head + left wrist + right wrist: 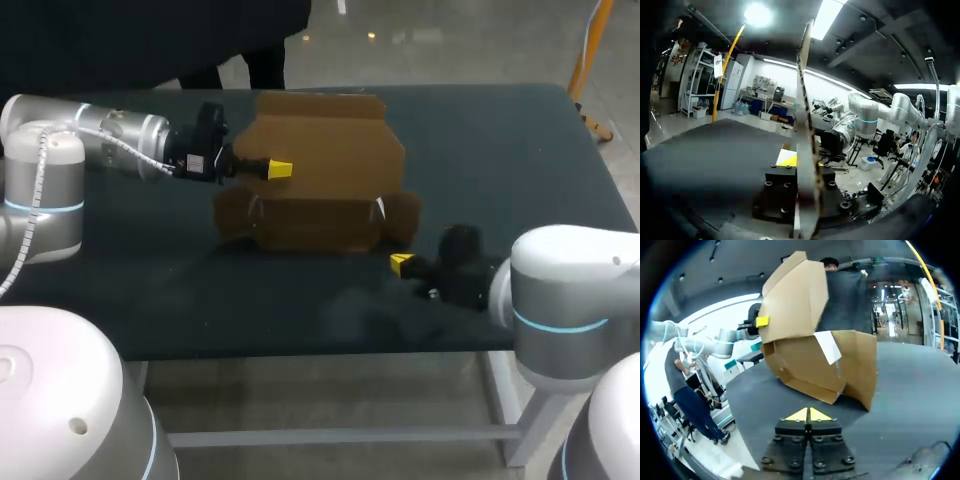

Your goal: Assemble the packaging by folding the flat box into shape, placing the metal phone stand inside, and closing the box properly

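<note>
Standing half-folded on the far middle of the dark flat table, the brown cardboard box is being held by the left claw. That claw is clenched on the left edge of the tall upright back panel. In the left wrist view the panel is being seen edge-on, running straight between the fingers. The lower tray part is resting on the table, its rounded side flaps splaying out to left and right. The right claw is being held low over the table, just near of the box's right corner, with its tips pressed together on nothing. No metal phone stand is being shown in any view.

Several risks are being judged from this. The box is being gripped at one thin edge only, so a pull or twist there is likely to crease the panel or let the card slip free. Nothing is pinning the tray, so a push from the right claw is likely to slide or tip the light box rather than fold it. The loose flaps are not being locked and may spring open. The low right claw may also be snagged on the right flap.
</note>
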Robot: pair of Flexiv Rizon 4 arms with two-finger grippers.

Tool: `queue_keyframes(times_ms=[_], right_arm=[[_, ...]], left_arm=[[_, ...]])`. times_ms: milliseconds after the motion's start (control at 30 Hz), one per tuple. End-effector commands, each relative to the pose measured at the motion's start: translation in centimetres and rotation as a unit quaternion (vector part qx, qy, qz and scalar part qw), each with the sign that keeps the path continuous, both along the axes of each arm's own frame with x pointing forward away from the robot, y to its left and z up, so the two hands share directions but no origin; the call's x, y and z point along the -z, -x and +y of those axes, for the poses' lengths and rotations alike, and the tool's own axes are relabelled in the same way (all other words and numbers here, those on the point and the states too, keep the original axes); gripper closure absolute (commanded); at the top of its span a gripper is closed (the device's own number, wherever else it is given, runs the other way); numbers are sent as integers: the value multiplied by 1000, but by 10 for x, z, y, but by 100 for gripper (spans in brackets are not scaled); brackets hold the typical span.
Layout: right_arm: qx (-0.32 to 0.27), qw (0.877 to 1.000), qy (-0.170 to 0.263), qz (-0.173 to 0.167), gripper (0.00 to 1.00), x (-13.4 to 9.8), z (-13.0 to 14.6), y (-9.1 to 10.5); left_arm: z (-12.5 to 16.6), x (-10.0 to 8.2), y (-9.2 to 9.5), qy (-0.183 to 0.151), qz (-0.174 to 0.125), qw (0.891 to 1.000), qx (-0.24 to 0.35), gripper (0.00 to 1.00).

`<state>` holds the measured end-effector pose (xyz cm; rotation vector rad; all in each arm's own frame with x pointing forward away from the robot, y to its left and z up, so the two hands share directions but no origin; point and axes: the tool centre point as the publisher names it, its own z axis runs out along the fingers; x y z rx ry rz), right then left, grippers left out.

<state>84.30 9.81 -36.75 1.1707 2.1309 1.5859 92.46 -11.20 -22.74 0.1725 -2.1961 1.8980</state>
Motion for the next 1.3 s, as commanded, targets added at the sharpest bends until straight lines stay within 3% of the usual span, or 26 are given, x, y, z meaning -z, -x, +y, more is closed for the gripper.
queue_keyframes(times_ms=[33, 367, 500, 767, 933, 1100, 1300], right_arm=[[-100, 993, -57, 7, 100, -3, -16, 7], [-110, 993, -48, 4, 100, -8, -40, 8], [-117, 992, -31, -22, 93, -9, -49, 7], [-103, 993, 24, -59, 97, -8, -63, -2], [-73, 993, 51, -74, 87, -4, -69, -15], [-73, 992, 64, -85, 60, -2, -65, -27], [-74, 990, 75, -94, 54, 0, -62, -42]], left_arm=[[0, 3, -1, 0, 0, 1000, 2, 100], [0, 3, -1, 0, 0, 1000, 2, 100], [0, 3, -1, 0, 0, 1000, 2, 100], [0, 3, -1, 0, 0, 1000, 2, 100], [0, 3, -1, 0, 0, 1000, 2, 100], [0, 3, -1, 0, 0, 1000, 2, 100], [0, 3, -1, 0, 0, 1000, 2, 100]])
